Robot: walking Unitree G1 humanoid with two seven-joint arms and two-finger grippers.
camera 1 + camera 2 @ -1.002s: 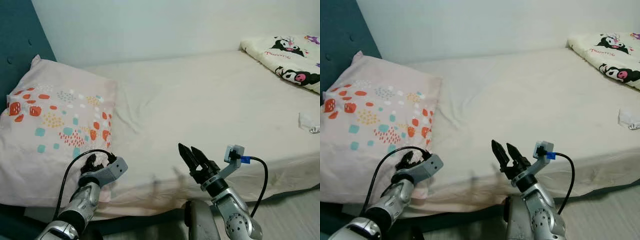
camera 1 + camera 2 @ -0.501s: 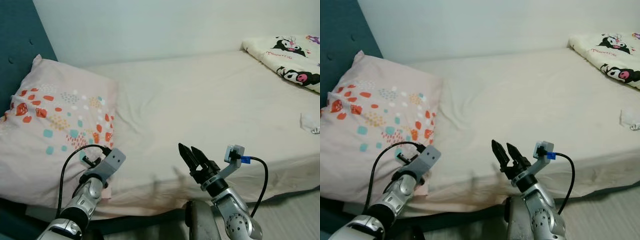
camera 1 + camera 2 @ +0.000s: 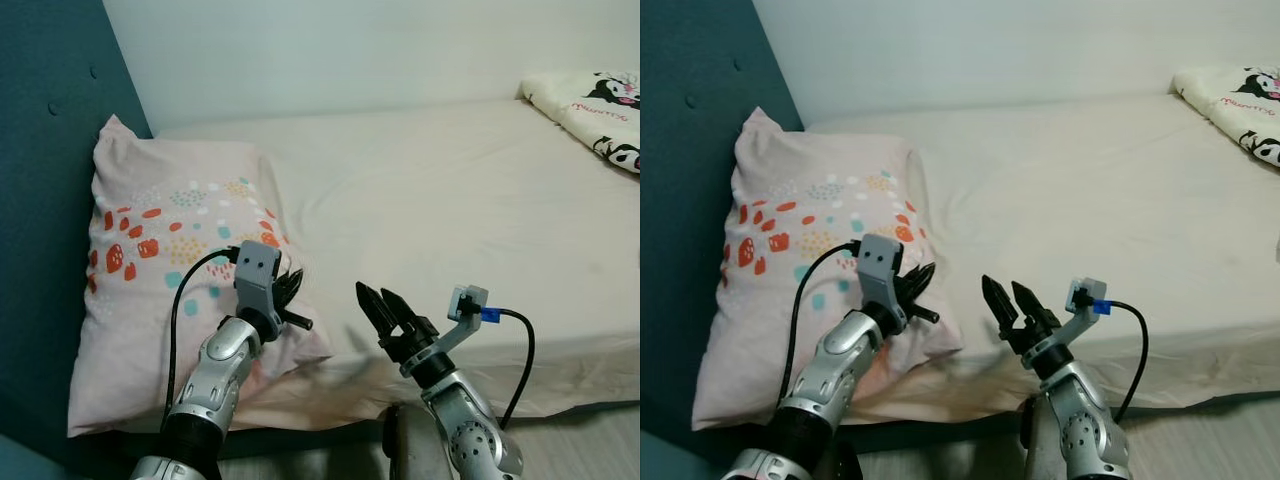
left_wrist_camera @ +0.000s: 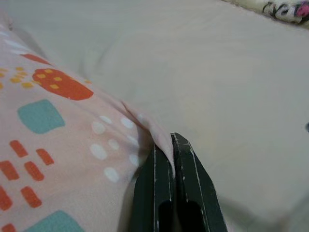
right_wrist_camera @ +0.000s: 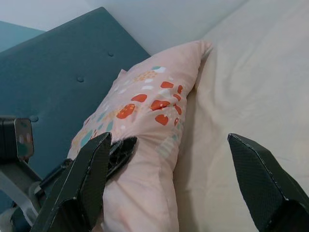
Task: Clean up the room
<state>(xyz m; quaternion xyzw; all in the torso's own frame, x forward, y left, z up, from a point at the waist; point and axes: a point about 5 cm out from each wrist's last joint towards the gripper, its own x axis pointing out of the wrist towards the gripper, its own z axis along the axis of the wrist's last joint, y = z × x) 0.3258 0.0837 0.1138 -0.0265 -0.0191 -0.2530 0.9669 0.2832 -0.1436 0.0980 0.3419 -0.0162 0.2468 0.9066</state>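
Observation:
A pink pillow (image 3: 170, 260) with orange, teal and yellow marks lies at the head of the bed, against the teal headboard (image 3: 50, 150). My left gripper (image 3: 288, 290) is shut on the pillow's near right edge; in the left wrist view its fingers (image 4: 186, 193) pinch a fold of the pink fabric (image 4: 72, 135). My right gripper (image 3: 378, 306) hovers open over the bed's front edge, a little right of the pillow's corner. In the right wrist view the pillow (image 5: 145, 125) lies between its spread fingers (image 5: 84, 181).
The cream mattress (image 3: 450, 200) stretches to the right. A folded blanket with black and pink cartoon prints (image 3: 595, 105) lies at the far right corner. A pale wall (image 3: 350, 50) runs behind the bed. Wooden floor (image 3: 590, 440) shows at the lower right.
The camera has swung left. My left gripper has come up and to the right onto the pillow's edge and closed on it. The right gripper has stayed put.

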